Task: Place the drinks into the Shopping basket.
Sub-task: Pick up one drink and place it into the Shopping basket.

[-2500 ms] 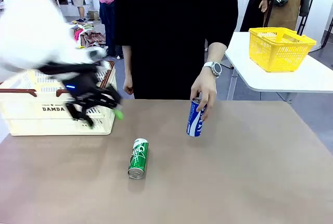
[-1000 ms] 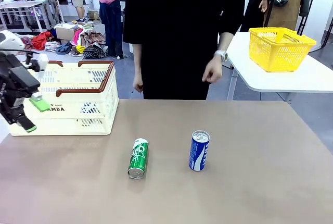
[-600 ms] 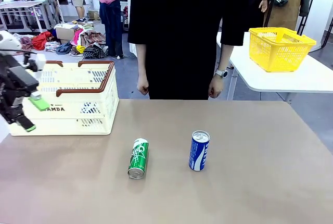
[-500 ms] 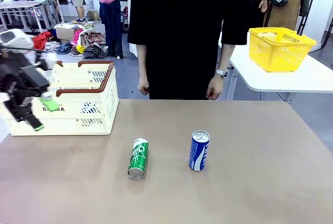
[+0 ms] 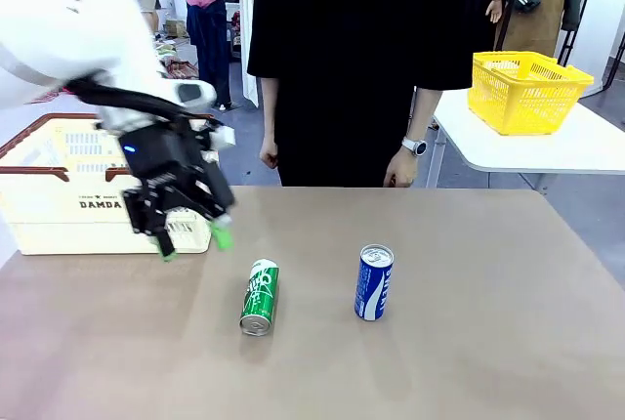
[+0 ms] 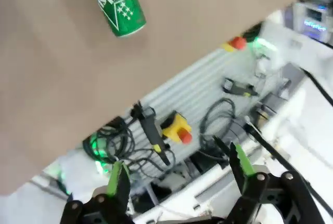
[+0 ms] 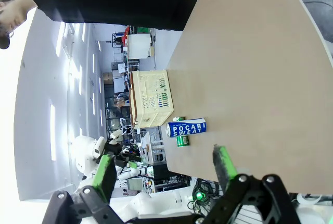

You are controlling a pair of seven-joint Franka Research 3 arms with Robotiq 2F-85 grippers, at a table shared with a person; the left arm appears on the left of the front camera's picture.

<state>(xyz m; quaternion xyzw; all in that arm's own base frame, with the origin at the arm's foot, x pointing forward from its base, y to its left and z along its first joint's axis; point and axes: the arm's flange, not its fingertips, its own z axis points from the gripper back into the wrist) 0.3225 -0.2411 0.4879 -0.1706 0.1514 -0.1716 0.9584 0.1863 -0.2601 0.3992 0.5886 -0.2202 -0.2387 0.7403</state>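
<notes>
The brown table [image 5: 469,342] spreads wide to the right of the left gripper [image 5: 194,245] and toward the robot's side of it. In the left wrist view the table's near edge runs just ahead of the left gripper [image 6: 179,168], with cables and rig hardware beyond that edge.

A person [image 5: 361,49] in black stands at the far edge, beyond and to the right of this gripper, with both hands hanging near that edge and off the table.

The Shopping basket [image 5: 59,215] sits directly behind and to the left of the gripper. The white left arm [image 5: 78,29] crosses in front of its right corner.

A yellow basket [image 5: 527,88] rests on a white side table [image 5: 586,147], well apart to the far right.

The green can [image 5: 260,296] lies on its side just below and to the right of the gripper, with nothing between them. The blue can [image 5: 373,282] stands upright farther right of the gripper, apart from the green can.

The left gripper's fingers are spread and empty. The right gripper [image 7: 164,162] is likewise spread and empty, and both cans and the basket lie well ahead of it.

Half a second ago the left gripper hung before the basket's left end. It has since swung right, close to the green can. Neither can has moved.
</notes>
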